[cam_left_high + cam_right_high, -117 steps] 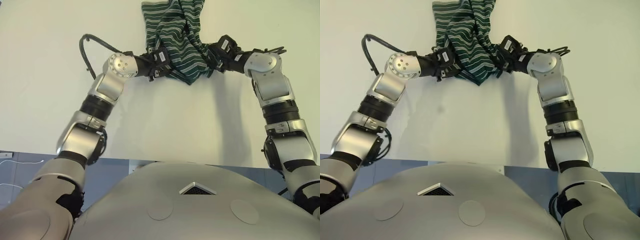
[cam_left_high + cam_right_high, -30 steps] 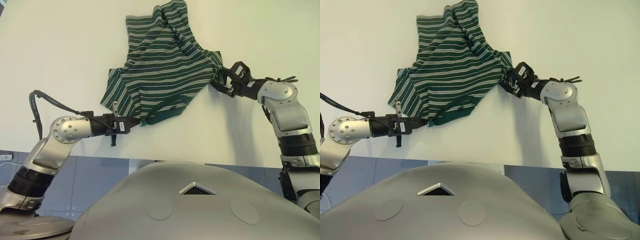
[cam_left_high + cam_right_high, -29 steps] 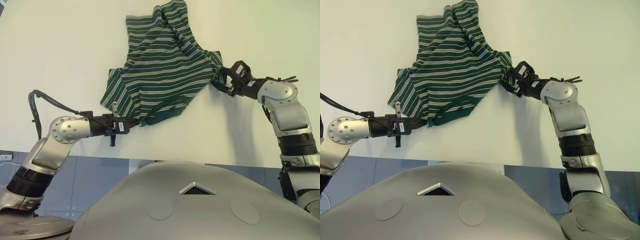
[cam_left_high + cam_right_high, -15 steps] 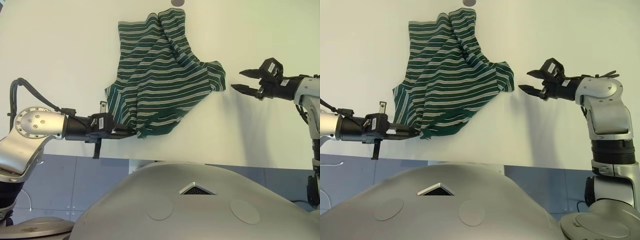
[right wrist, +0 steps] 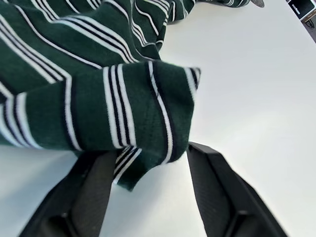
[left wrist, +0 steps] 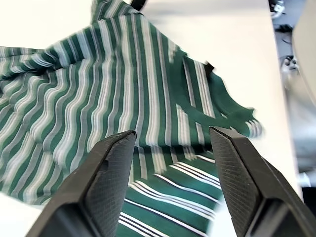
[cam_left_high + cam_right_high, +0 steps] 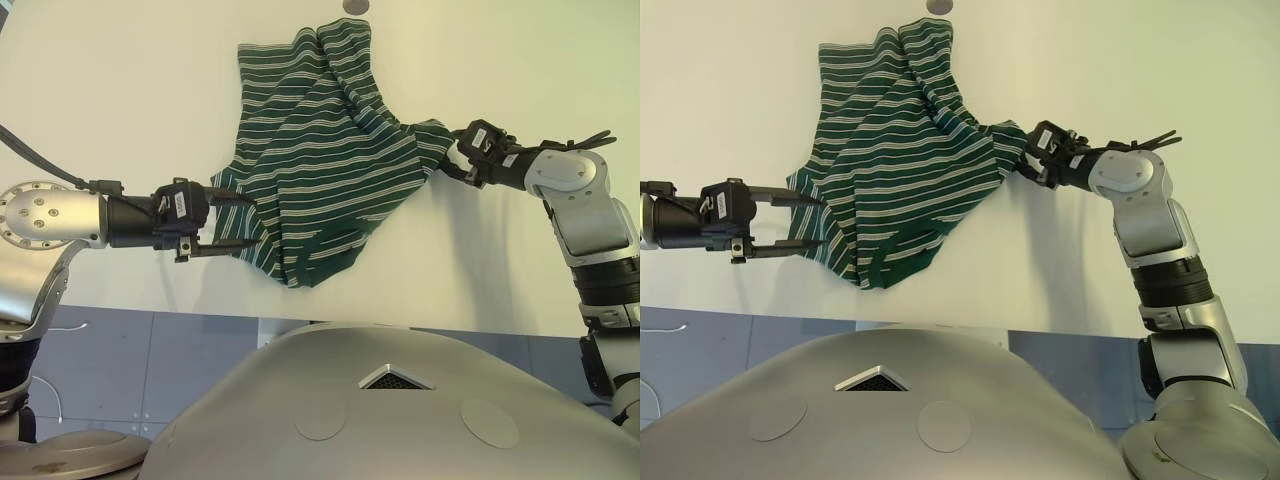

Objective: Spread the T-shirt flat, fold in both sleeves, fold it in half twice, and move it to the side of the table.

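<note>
Change since half a second ago: left hand has lifted away from the near neckline corner, where it was already open, and now sits with fingers wide apart just beside the T-shirt's left edge, fabric ahead of the fingers and nothing between them in the left wrist view. The freed neckline edge has dropped back, so the near corner lies as a loose point toward the robot. Right hand, which was off the cloth with fingers apart, has come back in to the shirt's right corner. Its fingers are still spread and straddle a folded edge of cloth, not yet closed on it going by the right wrist view. Likely a re-grip during the spread-flat step, so the task is early: nothing is flat and no sleeve is folded. The shirt is dark green with thin white stripes and lies on the white table, mid to far part between the two hands. It is bunched, with a ridge of folds running from the far edge down to the right corner. Sleeves are hard to make out, and the left part is smoother than the right.
</note>
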